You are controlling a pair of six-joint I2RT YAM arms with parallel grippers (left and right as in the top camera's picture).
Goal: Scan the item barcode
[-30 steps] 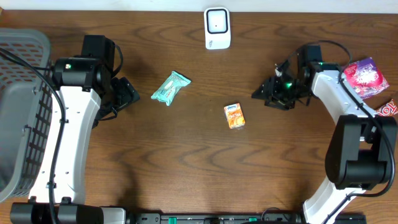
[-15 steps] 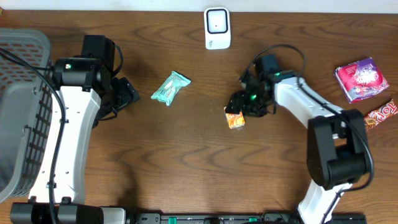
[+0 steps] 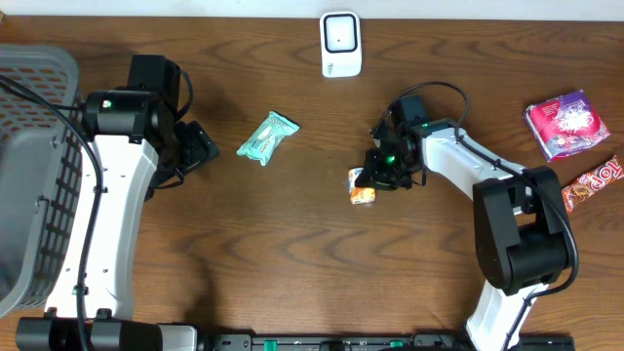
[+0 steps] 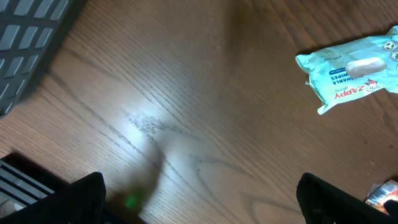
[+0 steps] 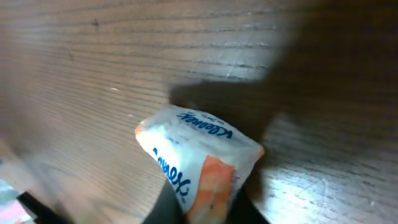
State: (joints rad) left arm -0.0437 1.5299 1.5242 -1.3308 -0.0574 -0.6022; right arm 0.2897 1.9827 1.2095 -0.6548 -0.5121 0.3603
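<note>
Now that the right end effector (image 3: pixel 376 176) has closed on the small orange-and-white foil packet (image 3: pixel 362 188), presentation to the white barcode scanner (image 3: pixel 340 44) can follow; the left end effector (image 3: pixel 203 146) stands apart and idle.

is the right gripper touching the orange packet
Touching. The right wrist view shows the lower end of the orange packet wedged between the closed jaws of the right gripper, with no gap on either side.

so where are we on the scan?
Done: the right gripper is shut on the orange packet. In hand: the packet sits tilted at the table, well short of the white scanner. To do: carry it there and scan. The left gripper is open near the teal wipes.
</note>
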